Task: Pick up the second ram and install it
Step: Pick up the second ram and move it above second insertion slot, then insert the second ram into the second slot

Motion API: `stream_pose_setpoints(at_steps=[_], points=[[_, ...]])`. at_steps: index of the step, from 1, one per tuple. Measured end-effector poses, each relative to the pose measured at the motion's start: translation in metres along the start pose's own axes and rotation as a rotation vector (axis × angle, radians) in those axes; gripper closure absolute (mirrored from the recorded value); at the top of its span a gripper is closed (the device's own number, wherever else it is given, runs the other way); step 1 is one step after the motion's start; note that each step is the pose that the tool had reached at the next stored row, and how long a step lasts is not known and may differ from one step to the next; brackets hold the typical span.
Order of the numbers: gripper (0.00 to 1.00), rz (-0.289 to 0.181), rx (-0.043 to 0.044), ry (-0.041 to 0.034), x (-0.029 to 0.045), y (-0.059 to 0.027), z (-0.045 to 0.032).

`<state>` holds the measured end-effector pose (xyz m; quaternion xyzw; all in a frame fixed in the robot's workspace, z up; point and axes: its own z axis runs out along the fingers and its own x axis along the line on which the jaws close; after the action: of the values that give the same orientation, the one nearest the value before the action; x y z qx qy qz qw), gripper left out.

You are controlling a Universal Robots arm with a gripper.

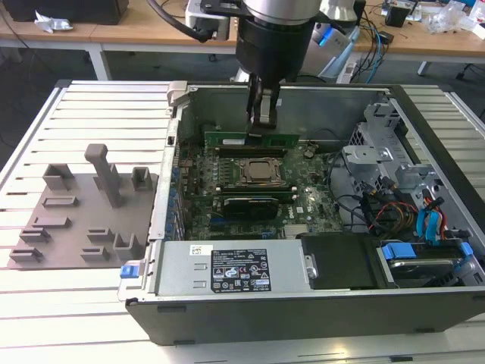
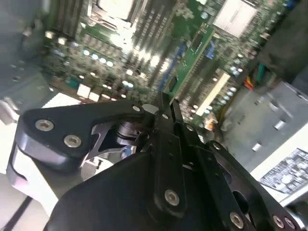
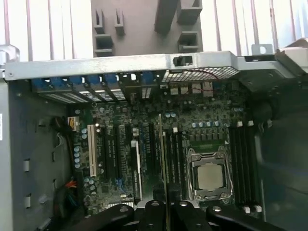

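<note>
The second ram (image 1: 227, 139) is a thin green stick that hangs level inside the open computer case (image 1: 182, 95), with my gripper (image 1: 261, 125) shut on its upper edge. In the exterior view it sits just beyond the processor socket (image 1: 258, 172). The first wrist view shows the second ram (image 3: 162, 154) edge-on, running out from my gripper (image 3: 163, 208) over the black memory slots beside the processor socket (image 3: 209, 175). In the second wrist view the second ram (image 2: 192, 53) juts from my gripper (image 2: 163, 102) above the motherboard. Whether its lower edge touches a slot is hidden.
A grey holder plate (image 1: 83, 205) with plastic blocks lies outside the case on the exterior view's left. The power supply (image 1: 227, 269) fills the case's near side. Drive bays and coloured cables (image 1: 409, 212) crowd the exterior view's right. The case's rear panel (image 3: 120, 65) borders the board.
</note>
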<state>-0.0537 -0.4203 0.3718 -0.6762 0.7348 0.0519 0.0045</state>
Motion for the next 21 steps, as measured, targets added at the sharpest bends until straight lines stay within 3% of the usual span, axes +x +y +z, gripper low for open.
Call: stream_pose_setpoints(at_steps=[1,2,7,21], points=[[0.86,0.003,-0.0009,-0.0168,0.0000,-0.0003,0.0004],[0.86,0.009,-0.0011,-0.0243,-0.0001,-0.0022,0.0027],[0.86,0.012,-0.0016,-0.0246,-0.0043,-0.0216,0.0084],[0.86,0.012,-0.0016,-0.0244,-0.0044,-0.0240,0.0103]])
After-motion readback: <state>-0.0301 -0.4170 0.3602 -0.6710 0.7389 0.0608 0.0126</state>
